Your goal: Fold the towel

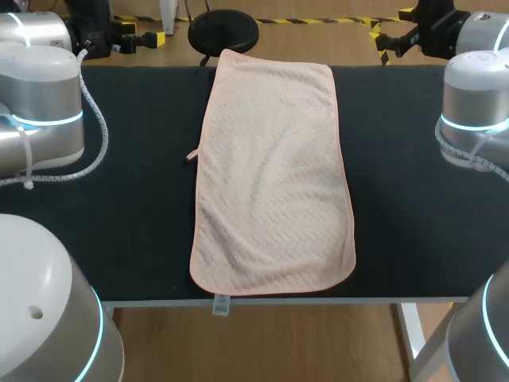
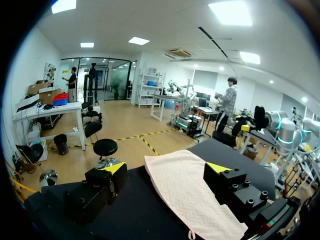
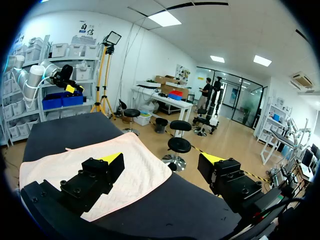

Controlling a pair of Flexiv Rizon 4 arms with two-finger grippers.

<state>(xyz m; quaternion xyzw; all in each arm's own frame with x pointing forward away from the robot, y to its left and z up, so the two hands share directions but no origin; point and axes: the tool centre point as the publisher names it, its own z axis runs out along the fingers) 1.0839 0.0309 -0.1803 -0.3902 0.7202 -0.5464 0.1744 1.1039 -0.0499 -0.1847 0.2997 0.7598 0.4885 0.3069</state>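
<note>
Where the pale pink, chevron-quilted towel [image 1: 274, 175] lies: spread flat and unfolded down the middle of the black counter [image 1: 135, 207], with the far short edge just past the counter's far rim.
Towel loop [image 1: 191, 156]: sticks out from the left long edge.
White tag [image 1: 221, 304]: hangs over the near rim.
Left hand [image 2: 166, 170]: fingers spread wide, holding nothing, raised clear of the towel.
Right hand [image 3: 162, 161]: fingers spread wide, holding nothing, raised clear of the towel.
</note>
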